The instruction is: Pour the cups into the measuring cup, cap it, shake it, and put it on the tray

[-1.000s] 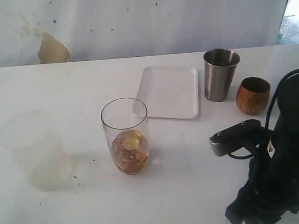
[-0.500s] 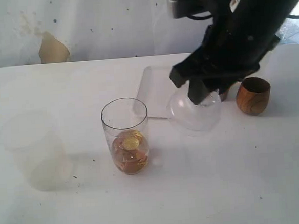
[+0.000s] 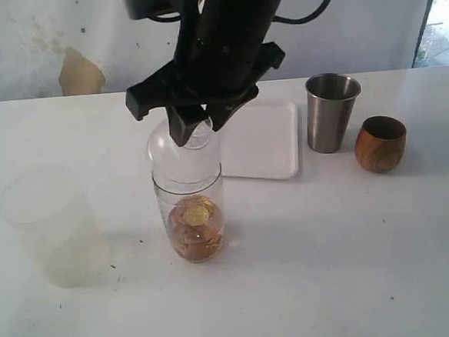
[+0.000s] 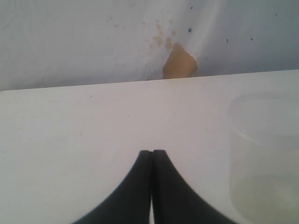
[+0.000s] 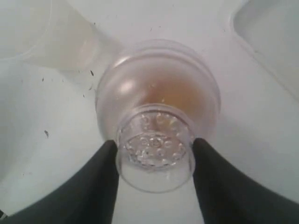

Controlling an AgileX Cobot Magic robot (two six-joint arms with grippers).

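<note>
So the measuring cup (image 3: 190, 217) is standing upright on the bench (image 3: 332, 277), long axis straight up and down, open end on top. It's just off the tray's (image 3: 263, 146) near left corner in the exterior view, with the wide frosted cup (image 3: 51, 227) well off to its left. The bottom third or so has brownish amber liquid in it, with something yellowish sitting in that.

The cap (image 3: 179, 158) is right on top of it, dome side up and the short neck pointing upward. The wide edge of the dome lines up with the cup's rim. Honestly can't tell if it's fully seated or just resting there. The neck looks a touch off to the right of the dome's middle, so it might be tipped slightly.

The right arm (image 3: 223, 37) has reached across from above, and the right jaws are partly spread, one on either side of the neck, pinching it. In the right wrist view you can see the cap (image 5: 159, 102) from above with both black jaws pressed against the neck, which has a pattern of little holes across its top. The amber colour shows through the dome.

The left jaws are pressed together with nothing between them, just bare bench and the frosted cup (image 4: 264, 158) off to one side.

The steel tumbler (image 3: 331, 111) stands upright just past the tray's right edge, and the wooden cup (image 3: 380, 144) is beside it, also upright.
</note>
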